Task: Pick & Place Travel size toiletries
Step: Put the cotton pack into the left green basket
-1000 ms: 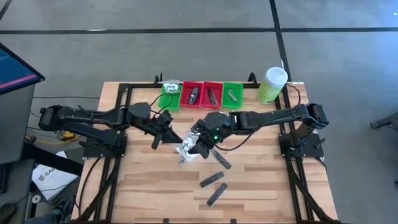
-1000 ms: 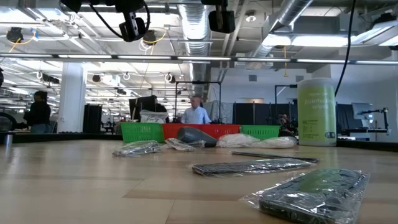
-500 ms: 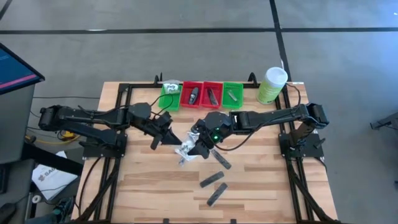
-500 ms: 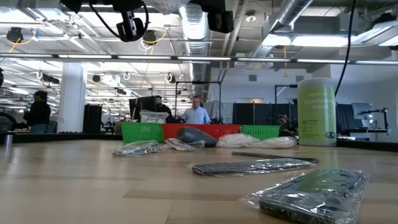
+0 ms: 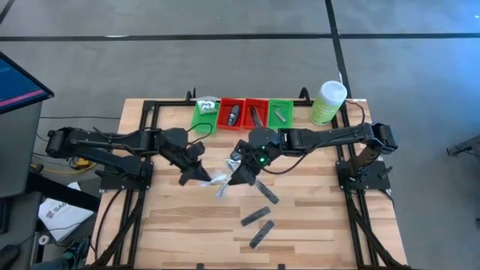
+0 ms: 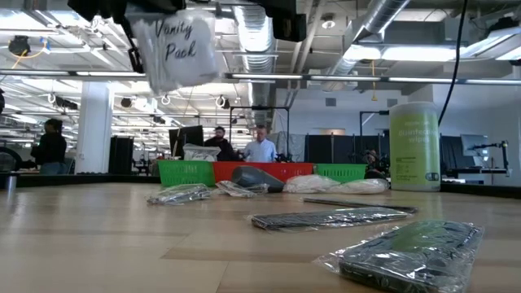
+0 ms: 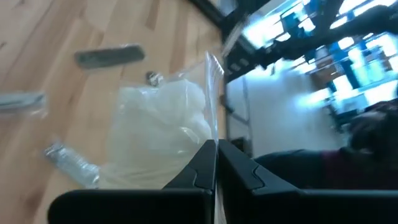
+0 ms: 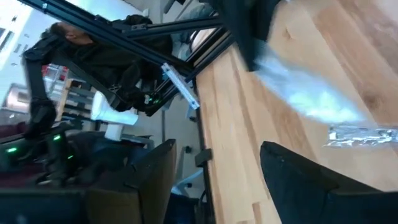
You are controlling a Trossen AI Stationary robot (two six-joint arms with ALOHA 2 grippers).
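Observation:
A white soft packet in clear wrap [image 5: 220,181], marked "Vanity Pack" [image 6: 172,47], hangs above the table's middle, with my left gripper [image 5: 201,177] shut on it. My right gripper [image 5: 241,172] stands open just right of the packet, touching nothing; in the right wrist view its fingers [image 8: 155,171] are spread wide. A small silvery tube [image 7: 70,164] lies on the table below. Three dark grey flat bars [image 5: 264,194], [image 5: 256,216], [image 5: 261,233] lie on the wood toward the near edge. My left gripper pinches the packet's clear wrap by one edge [image 7: 211,132] between its two shut fingers. The fingers come from the table's left, slanting down. The packet is lifted clear and hangs below the fingers [image 6: 172,47].
Four small trays stand in a row at the far edge: green [image 5: 204,117], red [image 5: 233,114], red [image 5: 256,114], green [image 5: 280,112], with items in them. A tall pale green canister [image 5: 328,103] stands far right. People show in the room behind.
My right gripper has opened, let go of the white packet and stayed in place. My left gripper has tipped downward, still shut on the packet, which now hangs from it alone and has swung into the low view.

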